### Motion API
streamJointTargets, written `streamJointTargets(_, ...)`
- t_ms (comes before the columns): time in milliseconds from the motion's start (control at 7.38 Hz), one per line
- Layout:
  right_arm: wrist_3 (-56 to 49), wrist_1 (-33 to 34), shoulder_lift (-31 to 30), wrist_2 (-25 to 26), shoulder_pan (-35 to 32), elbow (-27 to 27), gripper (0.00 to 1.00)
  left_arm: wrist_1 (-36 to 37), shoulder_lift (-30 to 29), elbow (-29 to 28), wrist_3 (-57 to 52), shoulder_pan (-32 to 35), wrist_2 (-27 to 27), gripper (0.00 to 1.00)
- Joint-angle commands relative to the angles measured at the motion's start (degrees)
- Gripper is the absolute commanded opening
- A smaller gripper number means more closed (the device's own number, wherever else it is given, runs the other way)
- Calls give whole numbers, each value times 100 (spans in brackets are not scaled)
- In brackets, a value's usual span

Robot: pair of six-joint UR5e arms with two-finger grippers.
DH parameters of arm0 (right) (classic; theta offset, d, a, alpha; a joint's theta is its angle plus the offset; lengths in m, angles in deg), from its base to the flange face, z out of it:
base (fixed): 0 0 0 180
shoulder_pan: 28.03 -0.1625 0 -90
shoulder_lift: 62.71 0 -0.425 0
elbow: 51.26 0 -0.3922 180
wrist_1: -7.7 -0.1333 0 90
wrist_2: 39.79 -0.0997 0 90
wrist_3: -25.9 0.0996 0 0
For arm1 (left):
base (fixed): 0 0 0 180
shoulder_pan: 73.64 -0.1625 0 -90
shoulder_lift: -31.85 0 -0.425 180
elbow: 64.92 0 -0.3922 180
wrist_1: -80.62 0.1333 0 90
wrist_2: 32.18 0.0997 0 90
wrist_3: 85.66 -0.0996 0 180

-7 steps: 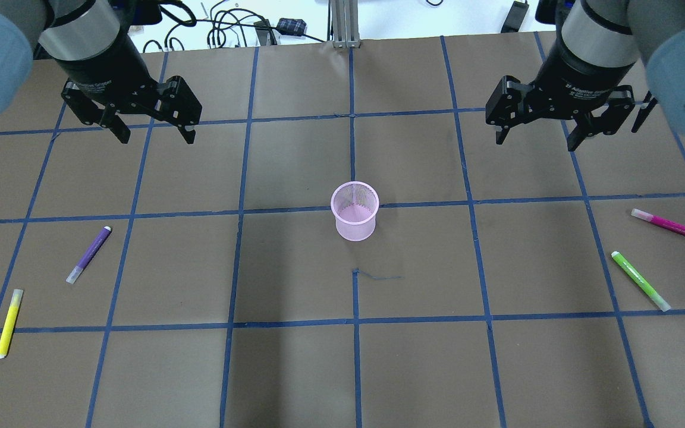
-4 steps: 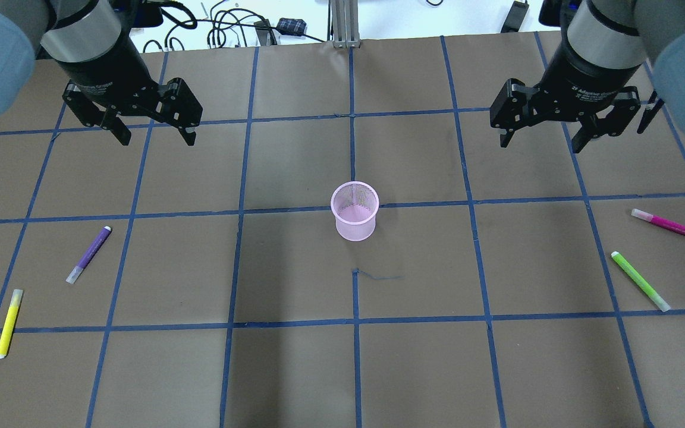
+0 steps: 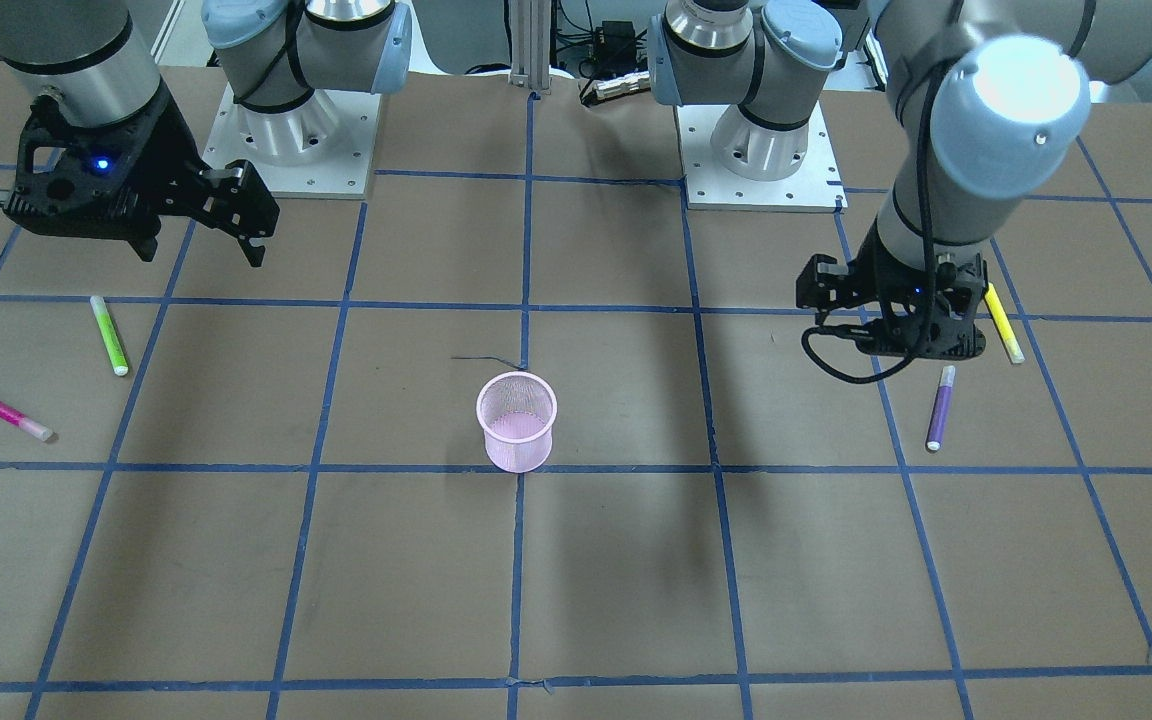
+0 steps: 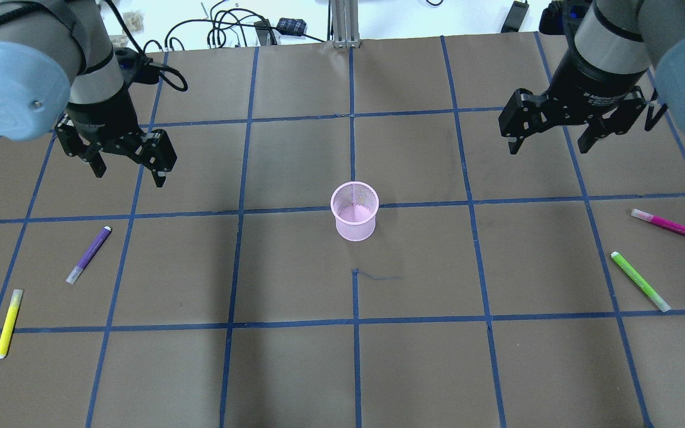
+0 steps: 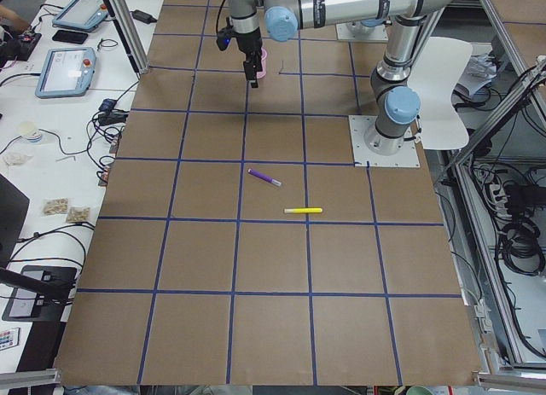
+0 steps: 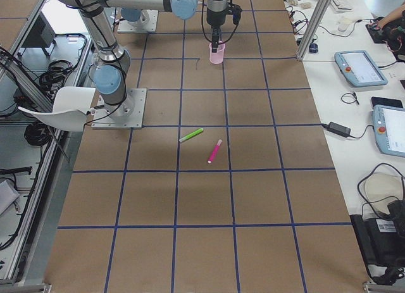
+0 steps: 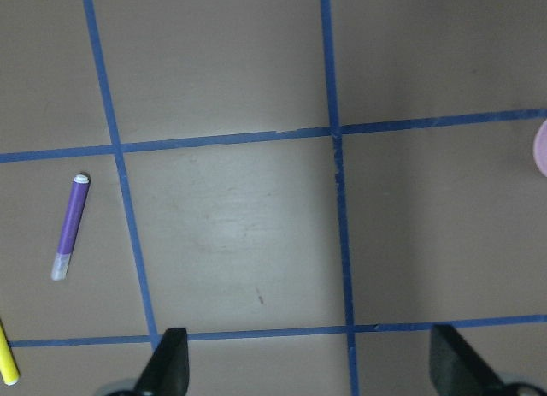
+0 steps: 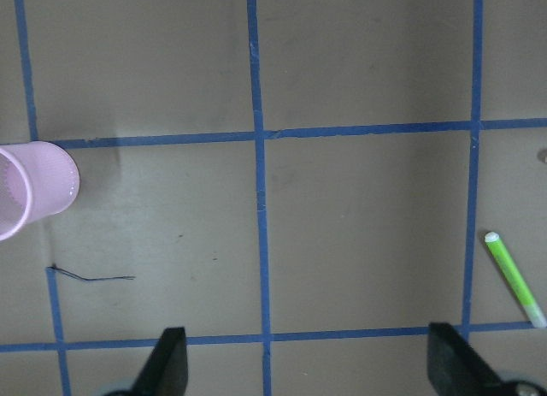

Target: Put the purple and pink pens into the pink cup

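Note:
The pink mesh cup (image 4: 354,211) stands upright at the table's middle. The purple pen (image 4: 88,254) lies on the left side, and it also shows in the left wrist view (image 7: 69,227). The pink pen (image 4: 668,224) lies at the far right. My left gripper (image 4: 128,176) is open and empty, hanging above the table behind and a little to the right of the purple pen. My right gripper (image 4: 547,148) is open and empty, behind and to the left of the pink pen. The cup's rim shows in the right wrist view (image 8: 34,191).
A yellow pen (image 4: 9,323) lies near the left edge in front of the purple pen. A green pen (image 4: 640,281) lies in front of the pink pen. Cables (image 4: 223,27) lie beyond the far table edge. Blue tape lines grid the brown table.
My left gripper has moved nearer and a little leftward, closer to the purple pen. My right gripper has shifted slightly toward the near side. The pens and cup have not moved.

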Motion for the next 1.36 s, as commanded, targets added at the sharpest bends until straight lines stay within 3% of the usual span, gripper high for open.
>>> streamJointTargets(0,-2754,32,22,-16,1145,308,100,1648,-783,756,-987,-779,414,100)
streamJointTargets(271,-5151,512,319,-25,2158,468,100,2052,-1435,759,-2047,-835,536,100)
streamJointTargets(542,-7945,1503,960,-16,3072,486,100,2474,-1788,619,-2580,-897,931,100)
streamJointTargets(814,-10186,2200,1628,-25,3426,477,100,2484,-1903,610,-2834,-923,941,100)
streamJointTargets(1220,-10995,3026,2437,-43,3621,494,100,2475,-2009,706,-2819,-1090,950,100)
